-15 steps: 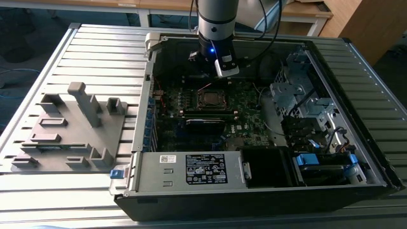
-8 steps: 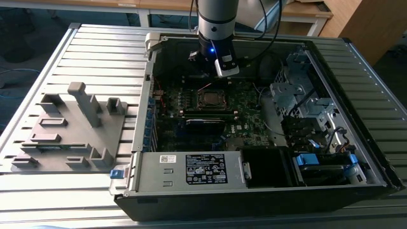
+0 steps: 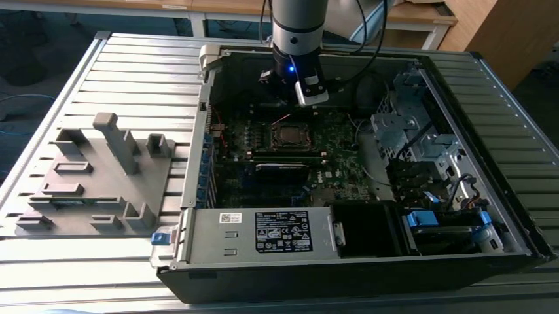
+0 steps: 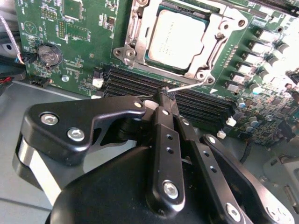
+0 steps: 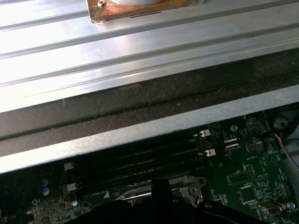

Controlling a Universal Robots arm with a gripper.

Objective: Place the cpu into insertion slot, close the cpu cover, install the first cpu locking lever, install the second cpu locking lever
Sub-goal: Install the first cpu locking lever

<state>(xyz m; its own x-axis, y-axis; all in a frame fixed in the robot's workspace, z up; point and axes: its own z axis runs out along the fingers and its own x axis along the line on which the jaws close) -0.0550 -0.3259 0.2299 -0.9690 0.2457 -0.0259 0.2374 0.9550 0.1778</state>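
1. The cpu (image 4: 175, 39) is a flat square chip with a dull grey metal top. It lies face up in the insertion slot (image 4: 122, 46) on the green board (image 4: 79, 28).
2. The cpu cover (image 4: 141, 32) is a shiny metal frame. It lies flat over the chip's edges, and the chip's top shows through its window.
3. A thin silver locking lever (image 4: 191, 85) is long and straight. It slants from a corner of the cover out over the long black memory slots (image 4: 135, 84).
4. The gripper (image 4: 164, 94) has its black fingers pinched together at the lever's free end. It seems to grip the lever, but the tip is hard to see.
5. The board sits inside an open black computer case (image 3: 349, 281) on a ribbed metal table (image 3: 131, 59).
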